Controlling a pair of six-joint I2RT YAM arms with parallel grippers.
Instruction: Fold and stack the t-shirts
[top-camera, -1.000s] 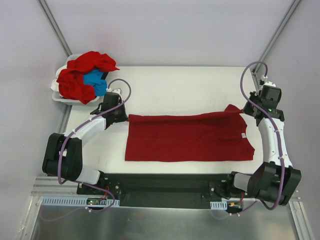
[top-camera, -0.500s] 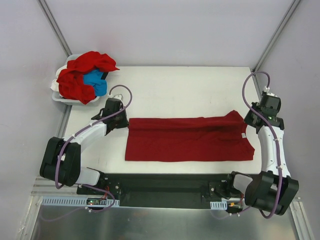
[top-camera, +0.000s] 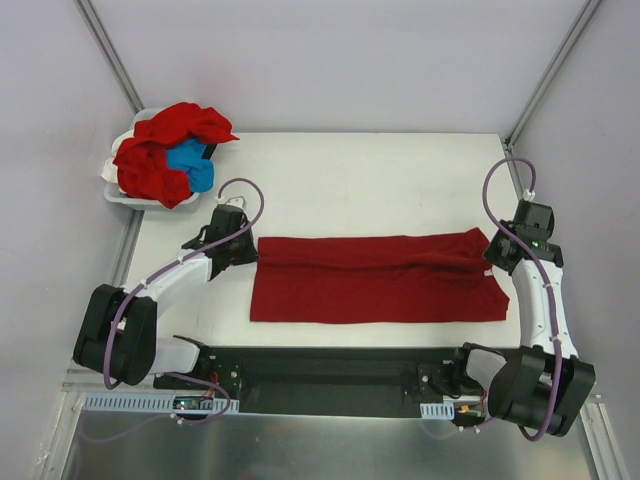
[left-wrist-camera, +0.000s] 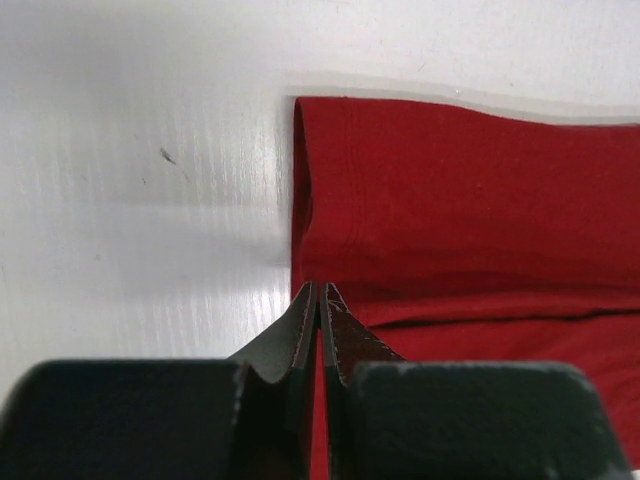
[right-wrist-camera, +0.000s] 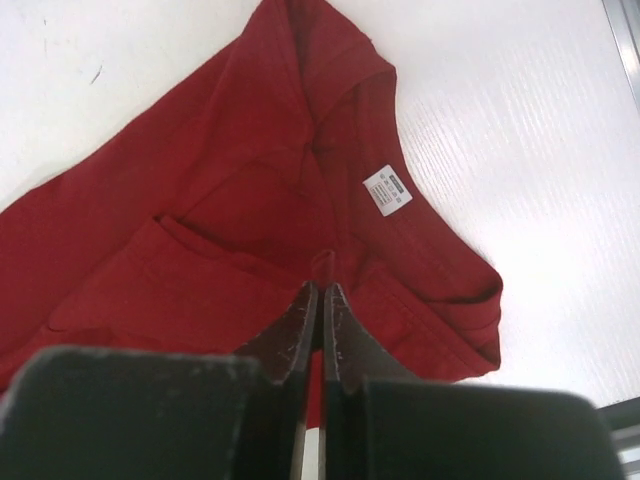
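- Now, left gripper (left-wrist-camera: 318, 292): jaws pressed together, with a thin fold of the shirt (top-camera: 380, 280) seemingly nipped at its tips, right at a hem corner
- right gripper (right-wrist-camera: 322, 288): jaws likewise closed tight, a pucker of cloth at the tips; the label (right-wrist-camera: 387, 189) lies just ahead and to its right
- shirt is partly folded over, its upper layer held up off the table between the two tools, a long crease running from one to the other
- to fold well, I judge: move both ends at one pace and height, keep the cloth taut between them, lay edge on edge, and let go only once it lies flat; a slack middle would wrinkle
- far beyond the left gripper, the pile (top-camera: 160, 160) sits in a bin (top-camera: 112, 185), a blue one (top-camera: 190, 165) among the reds
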